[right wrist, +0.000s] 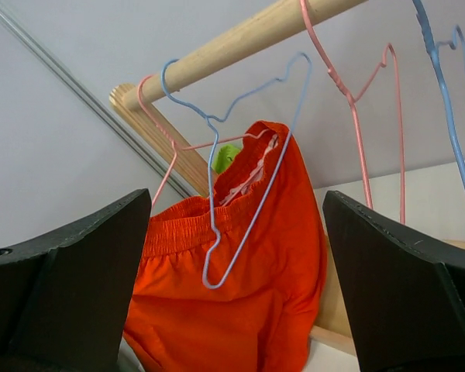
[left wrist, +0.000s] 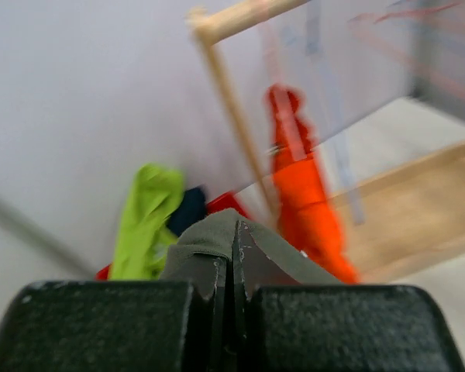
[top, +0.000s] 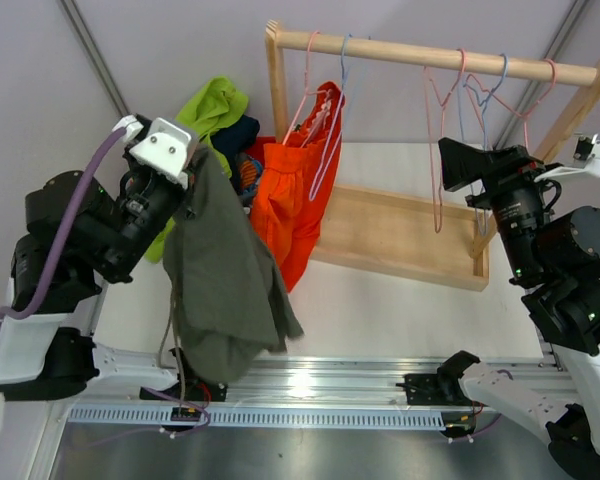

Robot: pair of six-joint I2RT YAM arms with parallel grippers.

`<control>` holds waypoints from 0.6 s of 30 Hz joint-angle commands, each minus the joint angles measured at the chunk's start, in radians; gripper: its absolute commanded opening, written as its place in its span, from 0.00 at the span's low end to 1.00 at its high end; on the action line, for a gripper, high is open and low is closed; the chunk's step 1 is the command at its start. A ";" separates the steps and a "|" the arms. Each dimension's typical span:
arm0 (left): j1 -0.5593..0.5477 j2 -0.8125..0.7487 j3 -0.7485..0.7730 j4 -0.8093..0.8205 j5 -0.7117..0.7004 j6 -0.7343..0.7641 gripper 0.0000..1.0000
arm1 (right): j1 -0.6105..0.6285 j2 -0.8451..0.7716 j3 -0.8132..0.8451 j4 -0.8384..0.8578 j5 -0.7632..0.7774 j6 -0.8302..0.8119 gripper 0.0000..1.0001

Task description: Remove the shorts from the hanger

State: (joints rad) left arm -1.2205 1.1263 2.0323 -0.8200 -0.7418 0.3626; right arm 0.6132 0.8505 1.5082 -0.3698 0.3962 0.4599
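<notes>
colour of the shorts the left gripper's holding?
Plain grey, slightly olive. The grey shorts show best in the top external view.

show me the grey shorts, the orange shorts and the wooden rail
grey shorts [top: 225,280], top view, middle of the hanging cloth
orange shorts [right wrist: 240,294], right wrist view, front panel below the waistband
wooden rail [right wrist: 240,43], right wrist view, bare stretch between hangers

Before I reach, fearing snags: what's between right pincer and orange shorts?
A bare blue hanger in front of the orange shorts, a pink hanger nearer; right wrist view shows both.
</notes>
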 commanded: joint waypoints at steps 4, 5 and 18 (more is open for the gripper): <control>0.268 -0.097 -0.086 0.122 -0.096 0.064 0.00 | -0.003 -0.011 -0.045 0.008 0.004 -0.014 0.99; 0.323 -0.102 -0.084 0.124 -0.099 0.067 0.00 | -0.003 -0.011 -0.052 0.011 0.001 -0.015 0.99; 0.819 0.109 -0.004 0.039 0.098 -0.201 0.00 | -0.006 -0.030 -0.140 0.026 -0.025 0.011 0.99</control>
State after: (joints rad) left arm -0.4541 1.1900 1.9949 -0.7574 -0.7341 0.2787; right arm 0.6128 0.8375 1.3773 -0.3733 0.3820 0.4629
